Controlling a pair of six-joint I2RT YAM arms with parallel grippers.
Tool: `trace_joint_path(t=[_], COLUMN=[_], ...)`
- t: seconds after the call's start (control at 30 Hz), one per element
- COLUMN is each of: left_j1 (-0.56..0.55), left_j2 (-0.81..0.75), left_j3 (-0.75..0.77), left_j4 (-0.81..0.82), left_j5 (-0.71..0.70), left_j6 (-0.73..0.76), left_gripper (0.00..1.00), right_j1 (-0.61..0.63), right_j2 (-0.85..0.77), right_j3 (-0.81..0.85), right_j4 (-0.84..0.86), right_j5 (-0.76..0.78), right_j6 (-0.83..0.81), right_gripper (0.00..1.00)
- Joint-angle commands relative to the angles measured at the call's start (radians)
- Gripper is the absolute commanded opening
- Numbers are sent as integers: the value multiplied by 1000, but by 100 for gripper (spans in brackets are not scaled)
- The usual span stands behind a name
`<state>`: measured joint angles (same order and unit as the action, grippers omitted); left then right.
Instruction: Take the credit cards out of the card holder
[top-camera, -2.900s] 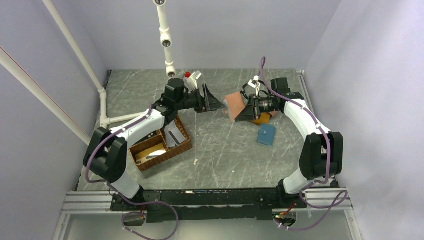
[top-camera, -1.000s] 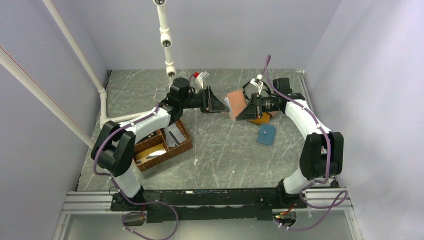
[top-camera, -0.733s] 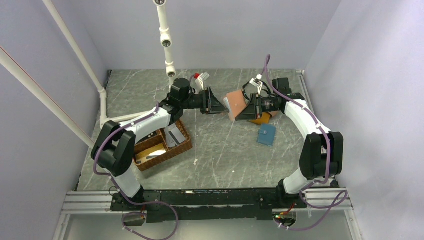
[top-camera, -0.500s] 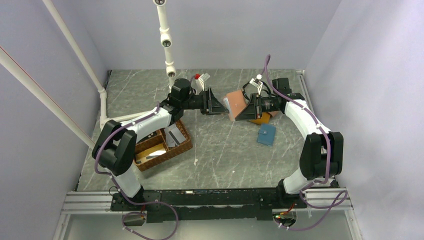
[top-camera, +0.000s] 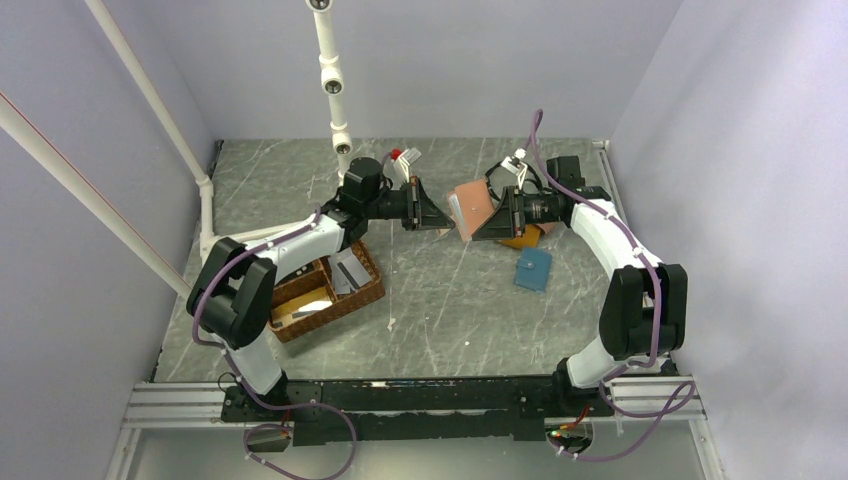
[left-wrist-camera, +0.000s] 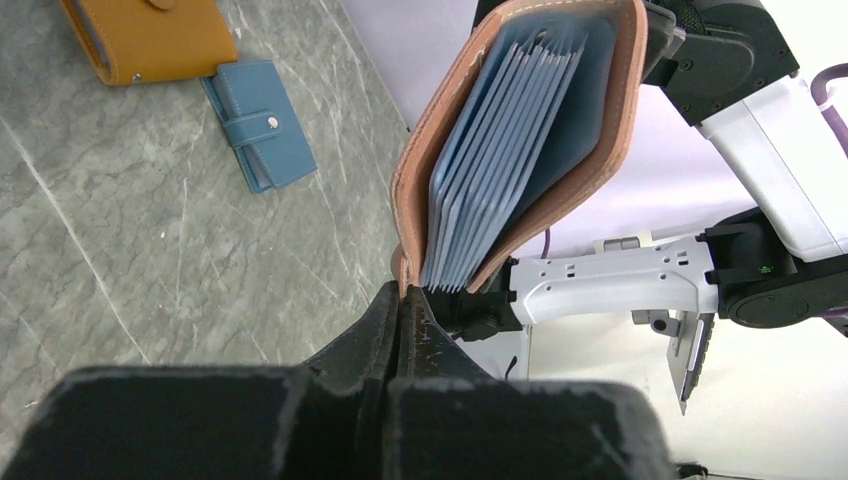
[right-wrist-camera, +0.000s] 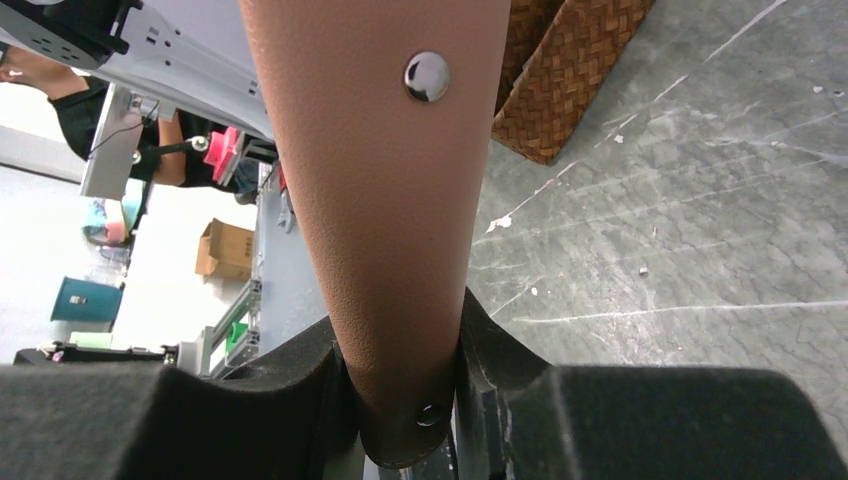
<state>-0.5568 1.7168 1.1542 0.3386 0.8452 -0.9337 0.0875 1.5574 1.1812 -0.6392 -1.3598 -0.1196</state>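
left gripper (left-wrist-camera: 405, 300): jaws pressed flat together, tips right at the card holder's (left-wrist-camera: 520, 140) lower edge; pinching anything or not, can't tell

right gripper (right-wrist-camera: 400, 352): clamped on the holder's pink cover, held up over the bench's (top-camera: 450, 310) far middle

credit cards (top-camera: 349, 271): grey flat ones in the basket (top-camera: 372, 293) by the left edge; any inside the fanned blue pockets hidden

nearby: orange wallet (left-wrist-camera: 150, 35) and teal-blue wallet (left-wrist-camera: 258, 122), flat toward the right edge

open room: bare bench along the near edge

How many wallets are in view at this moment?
4: the salmon-pink card holder held up in the right end effector, the orange wallet lying on the table, the teal-blue wallet beside it, and a pinkish-brown one partly hidden under the right arm.
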Motion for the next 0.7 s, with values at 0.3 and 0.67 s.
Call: trace_joint_path(t=[0.3,0.67], left_j1=[-6,-6], left_j2=[17,32], left_j3=[23,32], left_j4=[-29,-24], left_j5=[42,64], left_j6=[12,10], left_gripper=[0,0], right_j1=[2,2], right_j2=[13,18], right_j3=[-33,-38], right_j4=[69,43], right_j5=[143,280], right_j6=[26,2], right_gripper=[19,70])
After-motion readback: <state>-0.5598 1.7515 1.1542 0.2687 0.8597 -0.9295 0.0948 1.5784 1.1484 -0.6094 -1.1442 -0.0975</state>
